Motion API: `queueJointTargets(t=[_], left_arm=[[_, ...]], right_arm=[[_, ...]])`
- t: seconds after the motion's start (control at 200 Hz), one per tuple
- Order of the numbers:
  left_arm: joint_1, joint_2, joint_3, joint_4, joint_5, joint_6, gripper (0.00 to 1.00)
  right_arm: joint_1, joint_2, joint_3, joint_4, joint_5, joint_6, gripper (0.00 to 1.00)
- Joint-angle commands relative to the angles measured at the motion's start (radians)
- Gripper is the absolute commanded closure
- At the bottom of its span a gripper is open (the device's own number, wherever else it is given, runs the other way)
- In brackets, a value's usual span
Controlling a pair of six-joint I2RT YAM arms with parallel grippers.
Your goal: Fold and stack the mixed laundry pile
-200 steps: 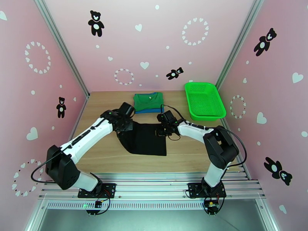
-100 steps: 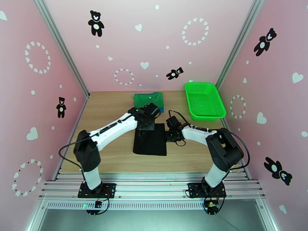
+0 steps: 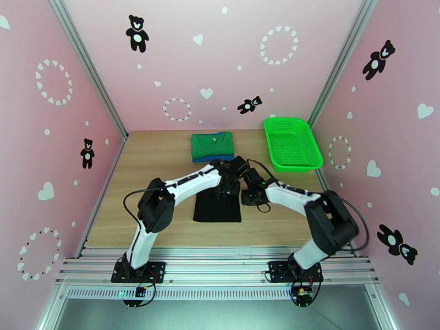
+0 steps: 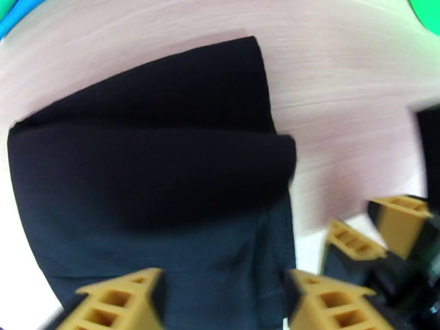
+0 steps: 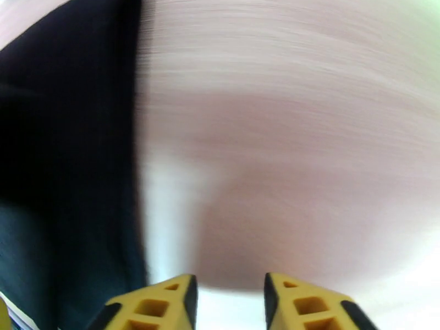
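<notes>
1. The left arm (image 3: 187,183) rose from its base at the near edge, bent sharply at the elbow, and stretched its forearm toward the middle of the wooden bench (image 3: 148,160); its wrist hung over the far edge of the folded black cloth garment (image 3: 217,207).
2. The left fingers (image 4: 118,301) stood wide apart above the black garment, gripping nothing; whether their tips brushed the cloth I could not tell.
3. The right arm (image 3: 286,193) reached in from the right, elbow raised; its wrist sat just beside the left one, near the garment's far right corner.
4. The right fingers (image 5: 308,303) were partly apart over bare bench, holding nothing; the black garment lay just to their left.
5. The black garment lay as a tidy rectangle mid-bench; a folded bright green cloth garment (image 3: 212,143) rested on a medium-blue one (image 3: 212,158) near the far edge, apart from it; a bright green plastic mesh basket (image 3: 291,144) stood at the far right.
</notes>
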Motion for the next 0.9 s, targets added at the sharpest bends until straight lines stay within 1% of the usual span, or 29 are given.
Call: queueJointTargets(t=[0.0, 0.035, 0.065, 0.165, 0.21, 0.27, 0.36, 0.42, 0.541, 0.656, 0.746, 0.806, 0.891], left_arm=[[-0.001, -0.055, 0.043, 0.028, 0.045, 0.034, 0.26], [-0.001, -0.064, 0.051, 0.031, 0.053, 0.046, 0.25], [-0.001, -0.07, 0.061, 0.031, 0.059, 0.057, 0.25], [0.006, -0.096, 0.091, 0.007, 0.021, 0.1, 0.25], [0.021, -0.106, 0.098, -0.009, -0.005, 0.12, 0.27], [0.055, -0.121, 0.095, -0.024, -0.027, 0.14, 0.3], [0.131, -0.123, 0.079, -0.007, -0.025, 0.187, 0.35], [0.192, -0.084, 0.1, -0.002, 0.026, 0.233, 0.38], [0.285, 0.042, 0.192, -0.008, 0.114, 0.299, 0.48], [0.334, 0.161, 0.285, -0.013, 0.13, 0.329, 0.55], [0.352, 0.241, 0.34, -0.046, 0.158, 0.35, 0.59], [0.352, 0.27, 0.337, -0.058, 0.16, 0.362, 0.6], [0.352, 0.272, 0.267, -0.03, 0.18, 0.36, 0.62]], right_arm=[[0.0, -0.156, -0.033, -0.142, 0.095, 0.007, 0.4], [0.001, -0.197, -0.046, -0.151, 0.073, 0.013, 0.39], [0.001, -0.23, -0.06, -0.149, 0.038, 0.018, 0.34], [0.018, -0.298, -0.113, -0.085, -0.113, 0.085, 0.32], [0.046, -0.302, -0.13, -0.043, -0.168, 0.133, 0.32], [0.112, -0.279, -0.136, 0.01, -0.196, 0.206, 0.31], [0.244, -0.202, -0.11, 0.058, -0.182, 0.31, 0.31], [0.328, -0.133, -0.071, 0.058, -0.148, 0.357, 0.33], [0.426, -0.006, 0.003, 0.042, -0.121, 0.397, 0.4], [0.453, 0.08, 0.042, 0.037, -0.127, 0.402, 0.44], [0.454, 0.121, 0.073, 0.024, -0.109, 0.389, 0.46], [0.45, 0.147, 0.101, -0.008, -0.083, 0.368, 0.47], [0.427, 0.181, 0.128, -0.04, -0.057, 0.332, 0.47]])
